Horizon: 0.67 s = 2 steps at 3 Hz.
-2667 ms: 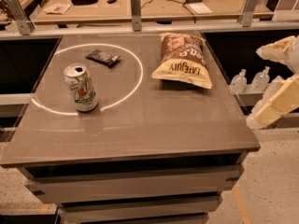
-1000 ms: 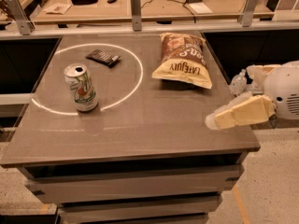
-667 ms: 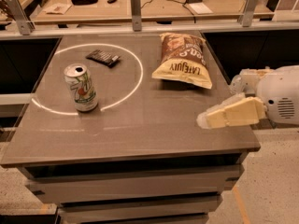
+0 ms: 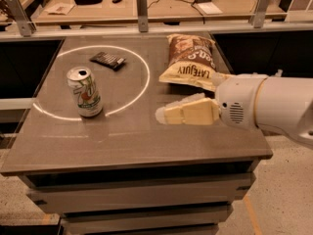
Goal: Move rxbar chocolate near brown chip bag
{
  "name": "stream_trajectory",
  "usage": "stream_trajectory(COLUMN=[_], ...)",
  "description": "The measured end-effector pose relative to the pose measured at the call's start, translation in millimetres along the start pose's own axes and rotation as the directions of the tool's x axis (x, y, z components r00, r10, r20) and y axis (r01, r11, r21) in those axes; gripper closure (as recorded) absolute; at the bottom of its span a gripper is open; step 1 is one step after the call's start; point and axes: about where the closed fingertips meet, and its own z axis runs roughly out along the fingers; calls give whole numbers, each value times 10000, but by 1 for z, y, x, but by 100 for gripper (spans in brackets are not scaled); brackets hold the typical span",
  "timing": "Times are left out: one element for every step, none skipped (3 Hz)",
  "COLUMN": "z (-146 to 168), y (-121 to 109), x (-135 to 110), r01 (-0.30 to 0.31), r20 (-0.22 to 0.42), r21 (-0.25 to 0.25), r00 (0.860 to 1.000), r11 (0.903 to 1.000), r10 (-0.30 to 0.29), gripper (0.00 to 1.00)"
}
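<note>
The rxbar chocolate (image 4: 107,59) is a small flat dark bar lying at the back left of the grey table (image 4: 137,141), inside a white circle marked on the top. The brown chip bag (image 4: 190,62) lies at the back right, its brown end away from me and its pale yellow end toward me. My gripper (image 4: 164,112) reaches in from the right on a white arm (image 4: 264,106). It hovers over the table's middle right, just in front of the bag and well right of the bar. It holds nothing that I can see.
A white-green soda can (image 4: 84,92) stands upright at the left, on the circle's (image 4: 142,84) front part. Behind the table runs a rail with metal posts (image 4: 142,4), and beyond it a wooden bench (image 4: 161,1) with cables and small items.
My gripper has moved left from beyond the table's right edge to over the table's middle right. The bar, the bag and the can have not moved.
</note>
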Motion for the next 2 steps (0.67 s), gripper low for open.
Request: stream_trajectory(z=[46,89], y=[21,32], x=[-19,-27], r01=[247,460], r20=[362,422], r21=[-45,249], r00=[9990,9980], r11=[9997,9986], r10=[-245,-470], gripper=[0,0])
